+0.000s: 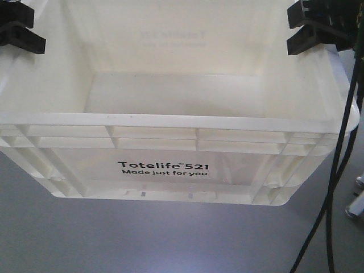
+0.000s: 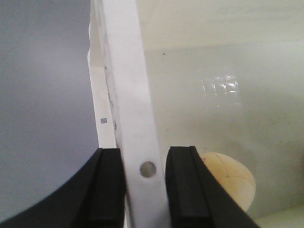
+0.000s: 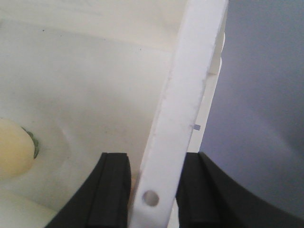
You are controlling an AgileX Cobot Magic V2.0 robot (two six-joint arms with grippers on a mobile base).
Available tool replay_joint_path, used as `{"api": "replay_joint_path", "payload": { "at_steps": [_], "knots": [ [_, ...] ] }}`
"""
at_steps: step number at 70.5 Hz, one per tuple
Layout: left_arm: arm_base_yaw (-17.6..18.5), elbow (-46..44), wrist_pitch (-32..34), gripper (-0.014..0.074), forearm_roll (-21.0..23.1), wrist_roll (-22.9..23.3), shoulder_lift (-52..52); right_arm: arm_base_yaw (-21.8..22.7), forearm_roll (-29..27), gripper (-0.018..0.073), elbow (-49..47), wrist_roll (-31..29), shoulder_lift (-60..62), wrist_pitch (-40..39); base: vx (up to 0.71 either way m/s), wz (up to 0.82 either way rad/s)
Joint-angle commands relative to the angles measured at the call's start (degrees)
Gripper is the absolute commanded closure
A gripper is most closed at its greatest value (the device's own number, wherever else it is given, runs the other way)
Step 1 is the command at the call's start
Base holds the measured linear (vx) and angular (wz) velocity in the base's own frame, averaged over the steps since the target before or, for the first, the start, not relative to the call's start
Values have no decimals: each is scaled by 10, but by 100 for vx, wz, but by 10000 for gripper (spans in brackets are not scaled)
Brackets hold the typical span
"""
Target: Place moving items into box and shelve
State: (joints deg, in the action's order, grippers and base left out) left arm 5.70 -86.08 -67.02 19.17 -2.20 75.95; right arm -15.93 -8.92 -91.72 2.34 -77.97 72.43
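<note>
At the two short ends of the box [image 1: 170,120], you have one claw on each side, and that is the whole reason it hangs level. The left gripper [image 2: 145,190] straddles the side rim, one black pad outside and one inside, pressed onto the white wall just by the small hole. The right gripper [image 3: 154,192] mirrors it on the opposite rim and looks clamped too, though the inner pad's contact is hard to read from the right wrist view.

The box fills the front view, its printed wall facing the camera and its open top tipped slightly towards it. It appears to be held up off the grey surface [image 1: 114,244], probably mid-carry. A pale rounded item [image 2: 228,178] lies on the box floor near the left claw's end, so loading looks at least begun.

Symmetric rim grips keep the load from twisting, so move both arms together. Black cables [image 1: 335,170] hang just beside the right end; watch for snagging.
</note>
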Motion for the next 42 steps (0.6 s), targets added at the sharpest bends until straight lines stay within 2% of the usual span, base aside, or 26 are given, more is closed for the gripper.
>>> {"api": "replay_joint_path", "payload": {
  "at_steps": [1, 42],
  "knots": [
    [5, -29, 66, 613, 91, -1, -22, -3, -52, 571, -22, -23, 24, -70, 10, 66],
    [5, -29, 64, 613, 91, -1, -22, -3, -52, 571, -22, -23, 24, -68, 16, 68]
  ]
}}
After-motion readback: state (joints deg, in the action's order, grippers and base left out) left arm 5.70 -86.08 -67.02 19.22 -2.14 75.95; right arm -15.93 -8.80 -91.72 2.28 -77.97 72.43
